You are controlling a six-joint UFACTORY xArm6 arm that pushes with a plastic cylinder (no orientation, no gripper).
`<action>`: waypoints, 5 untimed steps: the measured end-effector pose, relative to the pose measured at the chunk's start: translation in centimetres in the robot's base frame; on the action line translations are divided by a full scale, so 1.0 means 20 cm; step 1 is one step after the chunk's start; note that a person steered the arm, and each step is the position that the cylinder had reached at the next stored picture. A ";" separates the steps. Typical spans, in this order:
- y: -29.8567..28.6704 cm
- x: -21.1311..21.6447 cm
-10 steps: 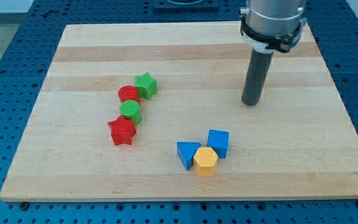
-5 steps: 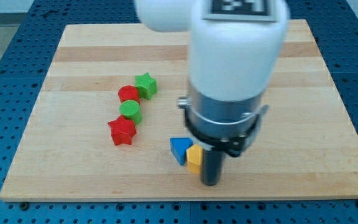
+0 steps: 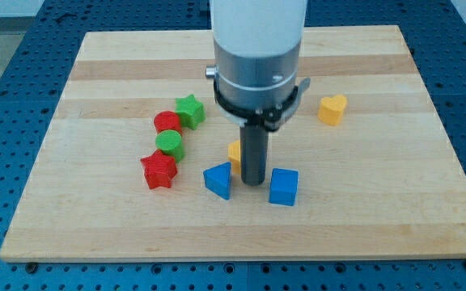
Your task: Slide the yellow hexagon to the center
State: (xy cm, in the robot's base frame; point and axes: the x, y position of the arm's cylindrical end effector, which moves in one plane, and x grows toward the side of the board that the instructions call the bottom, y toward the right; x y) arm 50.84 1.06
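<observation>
While the rod's tip (image 3: pixel 253 182) rests between the blue triangle (image 3: pixel 218 179) and blue cube (image 3: pixel 283 187), the yellow hexagon (image 3: pixel 235 153) peeks out just left of it, mid-worktop (image 3: pixel 95 218). No claw shows. A yellow heart (image 3: pixel 332 108) sits well apart.

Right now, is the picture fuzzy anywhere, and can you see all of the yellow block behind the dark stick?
In the camera view, the wooden board and blocks look sharp, with no glare; my tip casts only a faint shadow; the dark rod covers most of the yellow hexagon block, so only its left edge shows; the yellow heart-shaped block is fully visible.
</observation>
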 end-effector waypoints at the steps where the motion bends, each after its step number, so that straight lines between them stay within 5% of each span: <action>1: 0.00 -0.18; 5: -0.28 -0.08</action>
